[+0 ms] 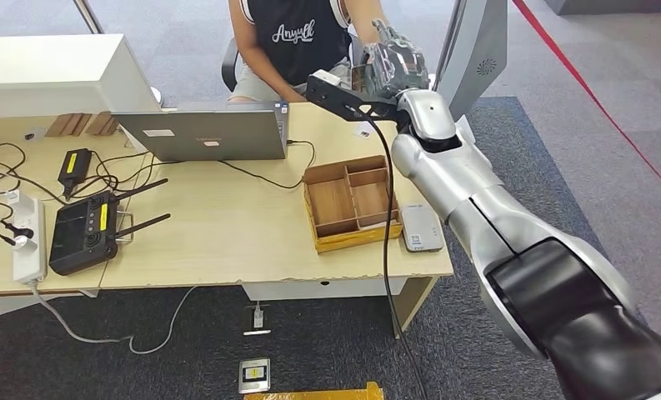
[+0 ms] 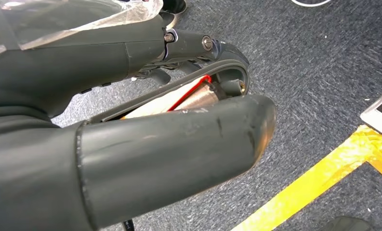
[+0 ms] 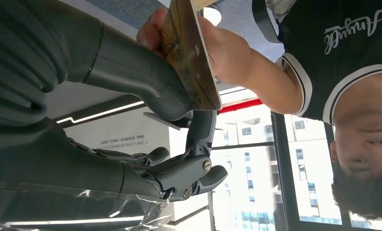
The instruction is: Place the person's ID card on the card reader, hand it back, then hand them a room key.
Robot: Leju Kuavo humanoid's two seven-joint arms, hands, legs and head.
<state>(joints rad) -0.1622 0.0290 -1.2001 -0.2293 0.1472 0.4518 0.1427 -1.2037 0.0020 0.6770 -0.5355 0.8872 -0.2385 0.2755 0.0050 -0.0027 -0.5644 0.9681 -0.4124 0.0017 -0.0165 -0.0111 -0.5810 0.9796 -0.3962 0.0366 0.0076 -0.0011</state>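
My right hand is raised over the desk's far edge toward the seated person. In the right wrist view its thumb and a finger pinch a brown-gold card. The person's hand grips the same card from the other side. I cannot tell whether it is the ID card or a room key. The white card reader lies near the desk's front right corner. My left hand hangs over the carpet, fingers loosely curved toward the thumb, holding nothing.
A wooden compartment tray sits beside the reader. A laptop, a black controller and a power strip with cables occupy the left of the desk. Yellow floor tape runs below the left hand.
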